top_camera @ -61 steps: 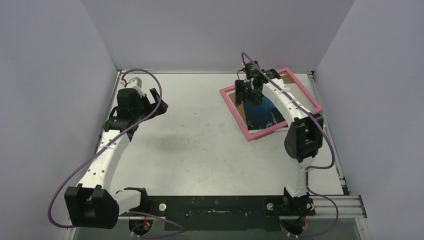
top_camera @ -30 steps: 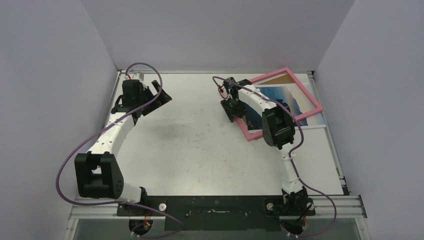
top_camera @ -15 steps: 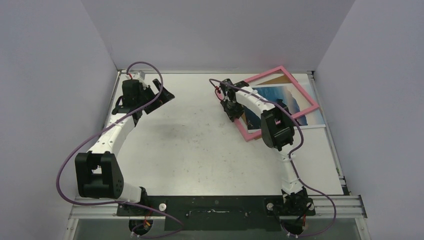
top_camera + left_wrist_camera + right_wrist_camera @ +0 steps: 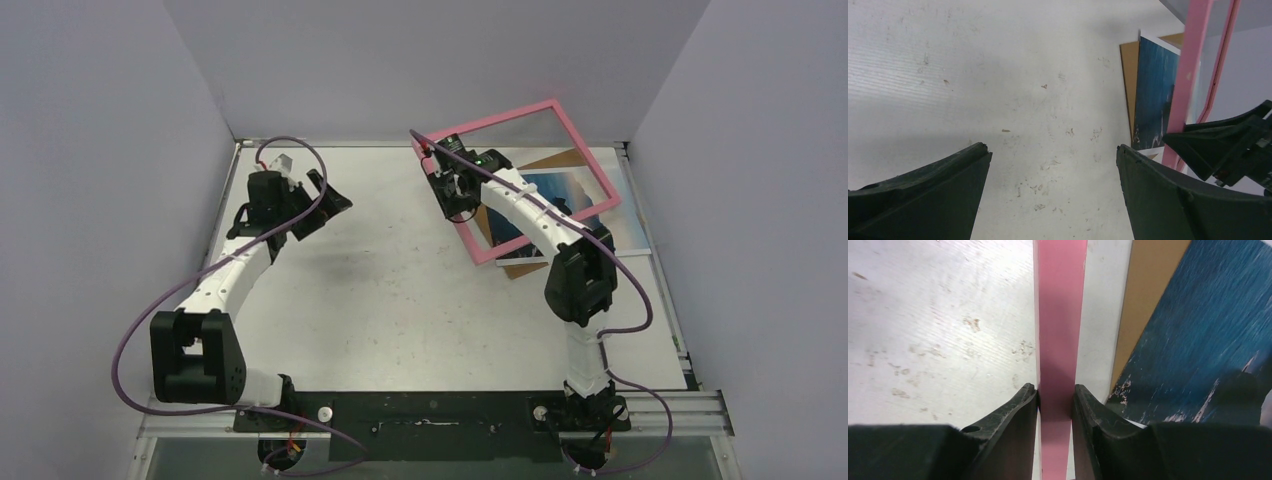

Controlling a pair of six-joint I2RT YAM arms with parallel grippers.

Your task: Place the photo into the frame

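**Picture desk:** What does the right arm (image 4: pixel 530 215) hold?

**Photographer:** The right arm's jaws are clamped narrow on one side rail of the thin pink rectangular picture frame (image 4: pixel 500 116). The wrist view shows the pink rail pinched between the two black fingertips (image 4: pixel 1013 410). The frame is held up at a tilt over the far right of the white scuffed bench (image 4: pixel 400 300), with its far rail high against the grey back wall (image 4: pixel 400 60). Whether its near corner touches the bench cannot be told.

**Picture desk:** And where is the print?

**Photographer:** The glossy rectangular photo of a blue seascape (image 4: pixel 1198 320) lies flat, face up, at the far right of the bench. It rests on the plain brown backing board (image 4: pixel 1143 305), below and behind the raised frame and not inside it. A strip of the board shows along the photo's left edge. Bare bench separates that strip from the gripped rail in the right wrist view.

**Picture desk:** And the left arm (image 4: pixel 225 280)?

**Photographer:** The left arm's jaws stand wide apart and hold nothing. They are poised over bare bench at the far left, well apart from the frame. Its wrist camera looks across towards the pink rails and the blue print beyond
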